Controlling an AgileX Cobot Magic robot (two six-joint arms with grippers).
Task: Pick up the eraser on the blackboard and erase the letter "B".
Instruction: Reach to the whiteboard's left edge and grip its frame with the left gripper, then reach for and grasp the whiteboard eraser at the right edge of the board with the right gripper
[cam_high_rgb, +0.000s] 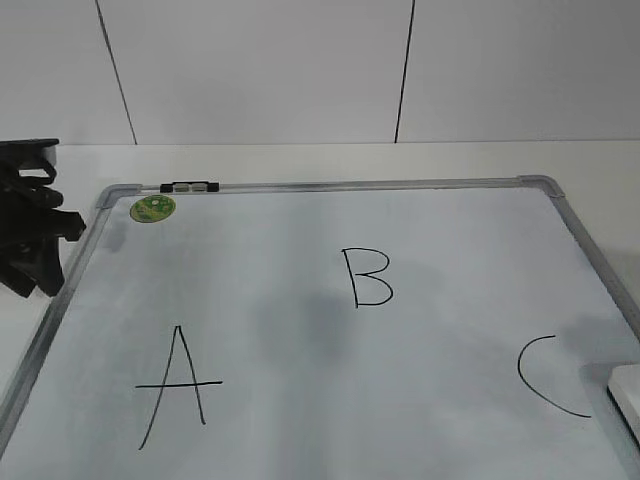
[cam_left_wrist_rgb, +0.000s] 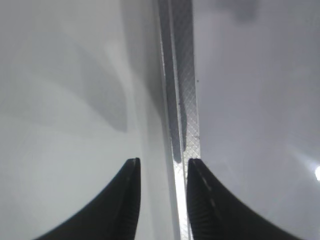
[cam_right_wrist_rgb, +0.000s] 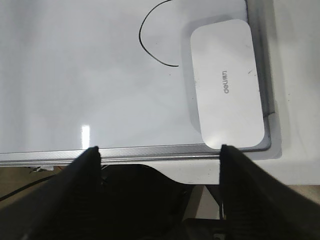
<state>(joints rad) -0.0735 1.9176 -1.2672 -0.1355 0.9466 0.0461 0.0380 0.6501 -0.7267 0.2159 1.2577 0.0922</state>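
The blackboard (cam_high_rgb: 300, 340) lies flat, with a black "A" (cam_high_rgb: 178, 385), the letter "B" (cam_high_rgb: 367, 277) in the middle and a "C" (cam_high_rgb: 545, 375). The white eraser (cam_high_rgb: 627, 397) lies on the board's right edge beside the "C". In the right wrist view the eraser (cam_right_wrist_rgb: 227, 82) lies next to the "C" (cam_right_wrist_rgb: 147, 40), ahead and to the right of my open, empty right gripper (cam_right_wrist_rgb: 160, 150), which is over the board's frame (cam_right_wrist_rgb: 150, 154). My left gripper (cam_high_rgb: 32, 270) is by the board's left edge. In the left wrist view it (cam_left_wrist_rgb: 162, 167) is open and empty over the frame (cam_left_wrist_rgb: 182, 100).
A round green sticker (cam_high_rgb: 153, 208) and a small black-and-silver clip (cam_high_rgb: 189, 186) sit at the board's far left corner. A white wall stands behind the table. The board's right frame (cam_high_rgb: 590, 250) runs close to the eraser.
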